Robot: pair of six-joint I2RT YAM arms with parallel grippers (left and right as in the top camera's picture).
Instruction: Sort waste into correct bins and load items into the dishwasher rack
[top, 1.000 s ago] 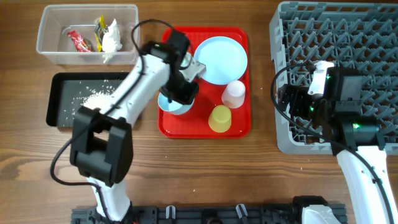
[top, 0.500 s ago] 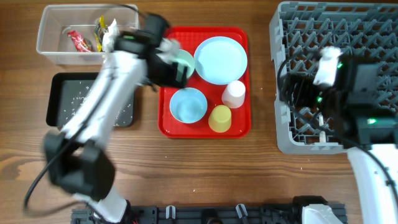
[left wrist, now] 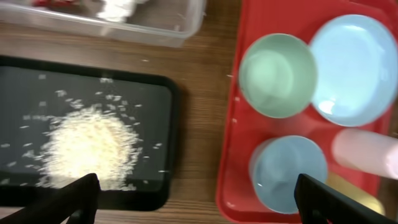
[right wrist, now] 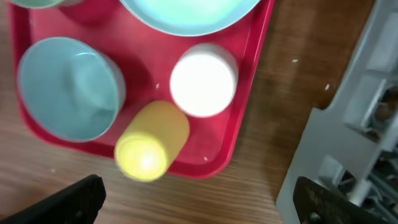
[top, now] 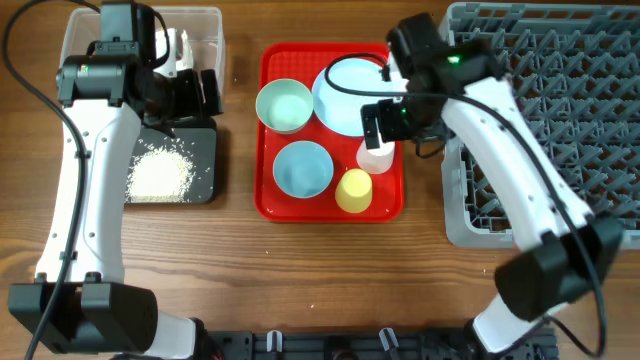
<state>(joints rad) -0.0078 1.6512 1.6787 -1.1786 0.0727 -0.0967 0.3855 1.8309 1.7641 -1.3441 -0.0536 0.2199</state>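
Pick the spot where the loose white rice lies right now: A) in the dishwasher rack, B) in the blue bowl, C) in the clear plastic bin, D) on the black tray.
D: the rice pile sits heaped on the black tray, as the left wrist view also shows.

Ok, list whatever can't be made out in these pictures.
Bin contents: overhead, the left arm covers most; left wrist, cut off by the top edge and blurred.
Pink cup top: overhead, under the right arm.
Plate: right wrist, cut off by the top edge.
Rack far side: overhead, cut off by the right edge.
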